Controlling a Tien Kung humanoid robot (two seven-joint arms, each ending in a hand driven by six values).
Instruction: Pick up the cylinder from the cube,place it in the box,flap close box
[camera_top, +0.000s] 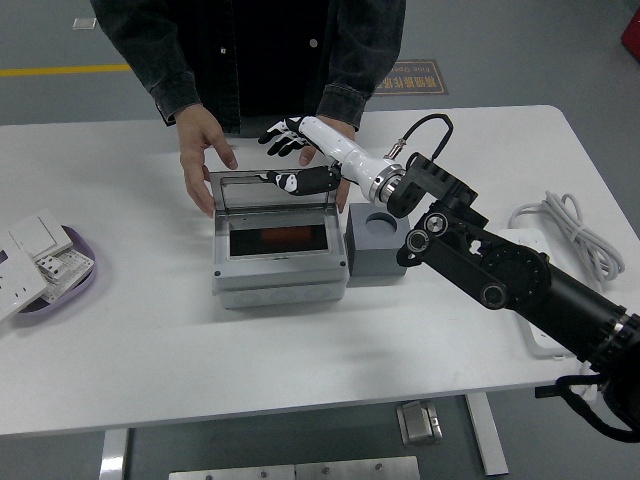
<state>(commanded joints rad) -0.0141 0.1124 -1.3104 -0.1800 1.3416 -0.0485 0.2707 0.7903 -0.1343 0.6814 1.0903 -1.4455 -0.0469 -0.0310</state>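
Observation:
The grey box (280, 270) stands on the table with its lid (270, 190) upright at the back. The red-orange cylinder (278, 237) lies inside the box. The grey cube (375, 250) stands right of the box, its round hole empty. My right hand (290, 152) is white with black fingertips. It is open and empty at the lid's top edge, fingers (283, 131) behind the lid and the thumb at the rim. A person's hands (205, 150) rest at the lid's two back corners; the right one is partly hidden by my hand.
A purple tray (70, 285) with white switch plates sits at the left edge. A white power strip with its coiled cable (565, 225) lies at the right, partly under my arm. The person stands at the far side.

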